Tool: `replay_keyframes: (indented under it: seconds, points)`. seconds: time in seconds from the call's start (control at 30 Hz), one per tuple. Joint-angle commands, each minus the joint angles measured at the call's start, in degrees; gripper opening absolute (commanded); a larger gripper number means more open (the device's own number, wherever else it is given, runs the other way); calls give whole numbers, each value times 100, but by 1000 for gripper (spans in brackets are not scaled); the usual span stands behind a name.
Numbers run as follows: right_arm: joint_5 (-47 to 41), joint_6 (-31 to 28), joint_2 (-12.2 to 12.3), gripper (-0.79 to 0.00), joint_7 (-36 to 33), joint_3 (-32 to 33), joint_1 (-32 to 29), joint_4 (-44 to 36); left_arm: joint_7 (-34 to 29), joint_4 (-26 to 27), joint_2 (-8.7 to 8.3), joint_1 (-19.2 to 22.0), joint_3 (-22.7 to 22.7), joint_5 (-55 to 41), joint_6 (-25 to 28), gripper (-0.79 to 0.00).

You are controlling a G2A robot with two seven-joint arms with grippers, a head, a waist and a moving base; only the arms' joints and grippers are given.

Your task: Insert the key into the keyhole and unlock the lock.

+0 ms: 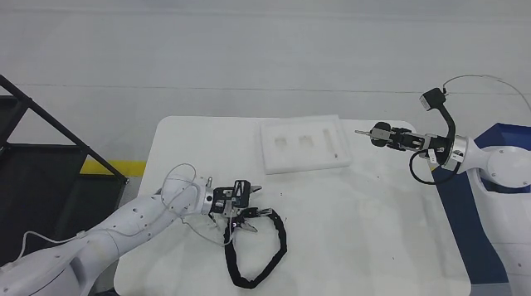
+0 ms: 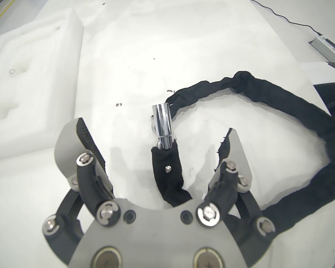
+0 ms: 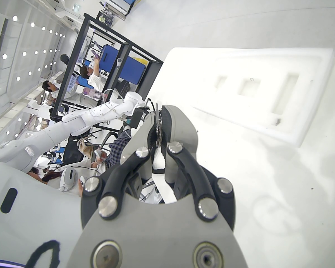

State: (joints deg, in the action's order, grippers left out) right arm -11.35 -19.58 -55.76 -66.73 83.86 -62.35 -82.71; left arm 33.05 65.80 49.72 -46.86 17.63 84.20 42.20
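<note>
Left wrist view has my left gripper (image 2: 156,129) spread wide and holding nothing, one finger on each side of the chrome lock (image 2: 162,125). Its black-sleeved chain (image 2: 282,96) loops by the near-left edge of the table (image 1: 373,230). My right gripper (image 1: 379,134) hangs over the far right edge, clamped on the key (image 1: 362,133), with bare tabletop between us. Left of it, the foam tray (image 1: 303,166) has a small ring (image 3: 251,79) in its middle pocket.

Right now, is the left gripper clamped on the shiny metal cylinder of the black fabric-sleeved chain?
No, the left gripper is open, its fingers clear of the shiny metal cylinder between them.
</note>
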Motion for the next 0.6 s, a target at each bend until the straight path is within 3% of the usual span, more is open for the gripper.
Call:
replay_keyframes:
  seconds: [0.0,0.2,0.27,0.43,0.53,0.57]
  points:
    - [0,0,0,-785,0,0,0,0,-108,66,-17,-60,42,1,-8,0]
    - [0,0,0,-785,0,0,0,0,-372,124,-2,-187,164,-24,-65,0]
    - [0,0,0,-785,0,0,0,0,-453,115,16,-207,198,-5,-108,-49]
    - [0,0,0,-785,0,0,0,0,-546,108,63,-267,268,60,-178,-71]
    - [0,0,0,-785,0,0,0,0,-556,90,89,-295,313,100,-209,-129]
    - [0,0,0,-785,0,0,0,0,-563,80,97,-304,329,111,-221,-215]
